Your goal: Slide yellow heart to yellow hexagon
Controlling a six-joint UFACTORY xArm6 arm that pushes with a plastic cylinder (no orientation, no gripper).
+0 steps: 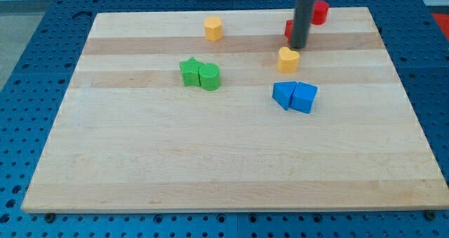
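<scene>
The yellow heart (287,59) lies on the wooden board (210,161) right of centre, in the upper part of the view. The yellow hexagon (213,28) sits near the view's top, to the heart's upper left. My tip (300,46) stands just above and to the right of the heart, very close to its upper right edge; whether it touches cannot be told. The rod hides part of a red block (289,29) behind it.
A second red block (320,12) sits at the top edge, right of the rod. A green star (189,71) and a green rounded block (209,76) touch at centre left. Two blue blocks (283,94) (304,97) touch below the heart.
</scene>
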